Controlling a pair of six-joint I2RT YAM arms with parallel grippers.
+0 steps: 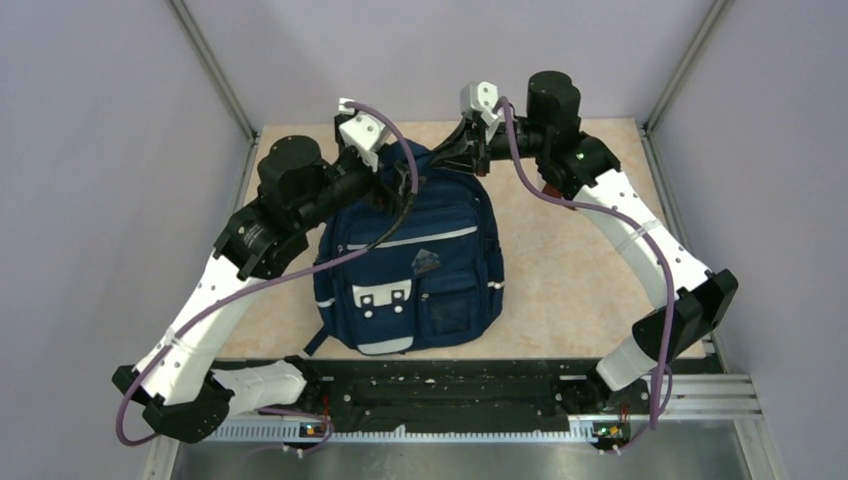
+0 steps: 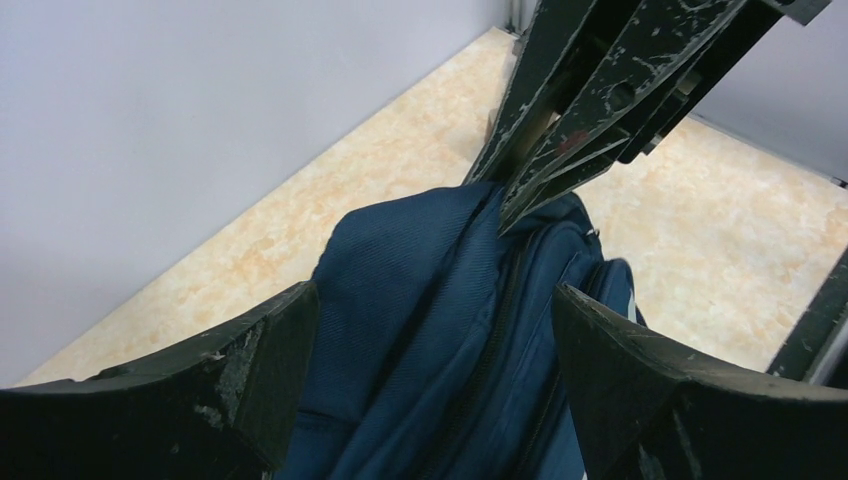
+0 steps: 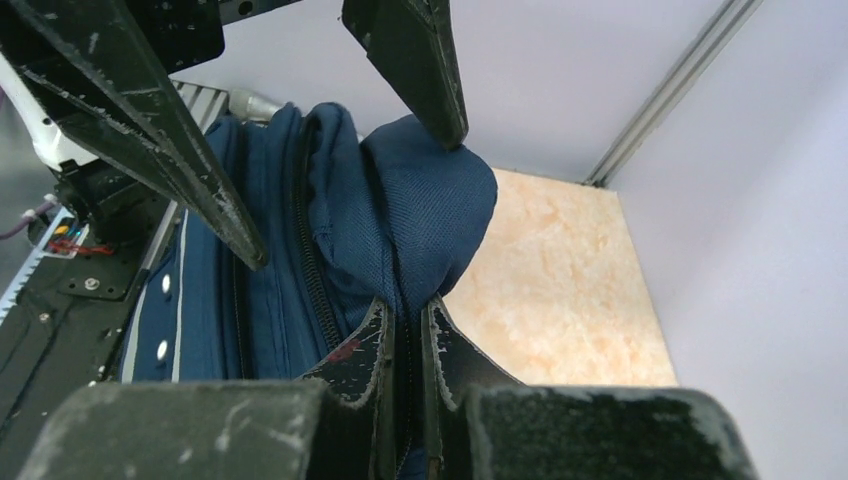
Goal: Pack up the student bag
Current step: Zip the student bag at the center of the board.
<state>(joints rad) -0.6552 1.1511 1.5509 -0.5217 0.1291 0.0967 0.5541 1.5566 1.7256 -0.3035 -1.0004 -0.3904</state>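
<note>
The student bag [image 1: 420, 270], a navy backpack with light grey patches, is held upright by its top, which is well above the table. My right gripper [image 1: 455, 150] is shut on a fold of the bag's top fabric [image 3: 405, 310] beside a zipper line and holds it pinched. My left gripper [image 1: 400, 180] is open at the bag's top left; its fingers [image 2: 250, 370] stand on either side of the blue fabric [image 2: 440, 330] without closing on it. The right gripper's fingers also show in the left wrist view [image 2: 560, 130], pinching the bag's top.
The table [image 1: 570, 260] is beige, with grey walls at the left, right and back. A black rail [image 1: 440, 395] with the arm bases runs along the near edge. Purple cables hang from both arms.
</note>
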